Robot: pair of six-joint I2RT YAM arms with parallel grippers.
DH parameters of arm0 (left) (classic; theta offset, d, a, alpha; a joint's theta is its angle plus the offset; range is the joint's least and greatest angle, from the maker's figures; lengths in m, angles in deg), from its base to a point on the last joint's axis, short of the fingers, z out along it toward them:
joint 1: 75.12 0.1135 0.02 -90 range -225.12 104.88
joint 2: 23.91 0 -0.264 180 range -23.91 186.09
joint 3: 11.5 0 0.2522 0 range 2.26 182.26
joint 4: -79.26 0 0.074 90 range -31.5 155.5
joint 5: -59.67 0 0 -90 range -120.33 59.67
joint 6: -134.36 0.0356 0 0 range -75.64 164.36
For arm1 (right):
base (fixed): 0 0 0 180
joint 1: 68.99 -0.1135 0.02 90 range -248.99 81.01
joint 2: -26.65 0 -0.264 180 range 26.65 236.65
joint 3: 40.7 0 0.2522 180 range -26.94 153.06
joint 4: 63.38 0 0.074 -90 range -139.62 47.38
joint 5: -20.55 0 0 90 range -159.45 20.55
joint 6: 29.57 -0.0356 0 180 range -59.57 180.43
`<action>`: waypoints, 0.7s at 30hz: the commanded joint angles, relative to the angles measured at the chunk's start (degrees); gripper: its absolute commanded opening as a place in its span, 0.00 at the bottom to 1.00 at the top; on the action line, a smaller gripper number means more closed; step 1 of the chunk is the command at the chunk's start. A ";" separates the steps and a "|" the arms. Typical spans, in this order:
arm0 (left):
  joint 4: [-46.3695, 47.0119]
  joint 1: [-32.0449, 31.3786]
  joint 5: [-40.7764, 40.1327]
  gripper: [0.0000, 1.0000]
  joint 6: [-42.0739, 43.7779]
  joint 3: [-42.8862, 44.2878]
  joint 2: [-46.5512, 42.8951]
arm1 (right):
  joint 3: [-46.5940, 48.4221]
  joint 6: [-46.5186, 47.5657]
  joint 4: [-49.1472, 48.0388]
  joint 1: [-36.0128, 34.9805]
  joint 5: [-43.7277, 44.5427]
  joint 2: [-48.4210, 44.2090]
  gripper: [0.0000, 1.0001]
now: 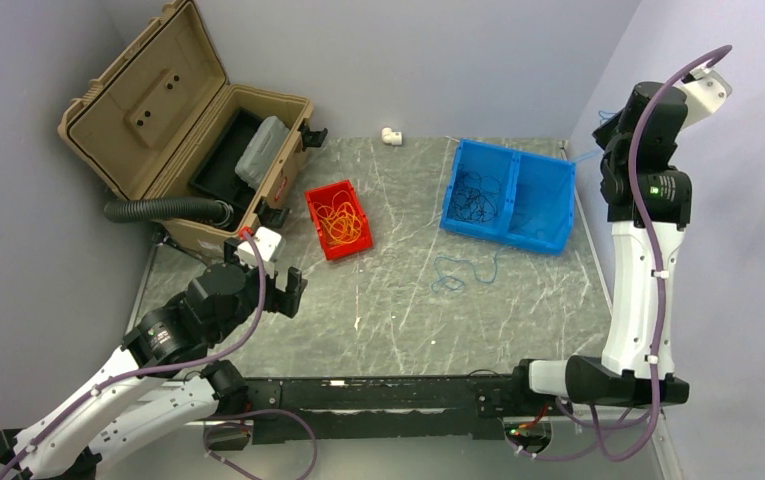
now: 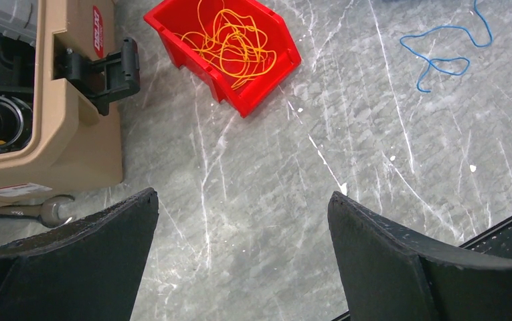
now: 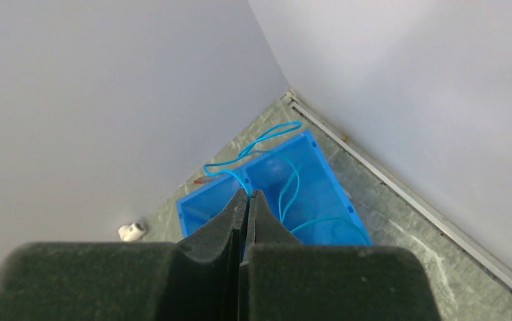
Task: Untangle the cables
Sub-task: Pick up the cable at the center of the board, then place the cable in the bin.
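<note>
Looking down from above, you have your left pincer (image 1: 283, 290) well above the near-left part of the table (image 1: 398, 320), released, with its jaws spread wide over bare grey surface. Just beyond it sits the red bin (image 1: 320, 200), and the orange cables (image 1: 341, 222) lie inside it in a loose tangle. To the left of that bin stands the open tan case (image 1: 158, 110), with a black ribbed hose (image 1: 163, 208) reaching into its near end.

Your right pincer (image 3: 246, 195) is raised high at the far-right corner, clenched with its pads pressed together. A blue strand (image 3: 266, 137) meets its tips and loops down toward the blue bin (image 1: 503, 233) below, so it looks pinched there (the contact itself sits behind the pads in the wrist view). That bin has two compartments. The dark cables (image 1: 478, 195) are bunched in the left one, and thin blue wires trail into the right one.

Between the two bins, nearer the blue one, a loose blue cable (image 1: 450, 284) lies on the table in a few open curls, one end running up to the blue bin's near edge. A small white fitting (image 1: 391, 135) rests at the far edge by the wall.
</note>
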 commanded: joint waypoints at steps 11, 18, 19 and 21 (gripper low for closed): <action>2.01 0.03 0.59 0.99 0.61 -0.27 1.17 | -0.79 -2.27 -3.21 4.95 -4.80 6.22 0.00; 2.19 -0.03 0.71 1.00 0.98 -0.31 1.73 | -8.65 -4.41 -6.38 5.23 -6.65 8.54 0.00; 2.14 0.03 0.75 1.00 0.96 -0.32 1.91 | -10.10 -4.85 -7.15 5.35 -6.88 8.81 0.00; 2.09 -0.01 0.96 0.99 0.98 -0.17 2.11 | -13.04 -5.52 -8.69 5.56 -7.23 9.63 0.00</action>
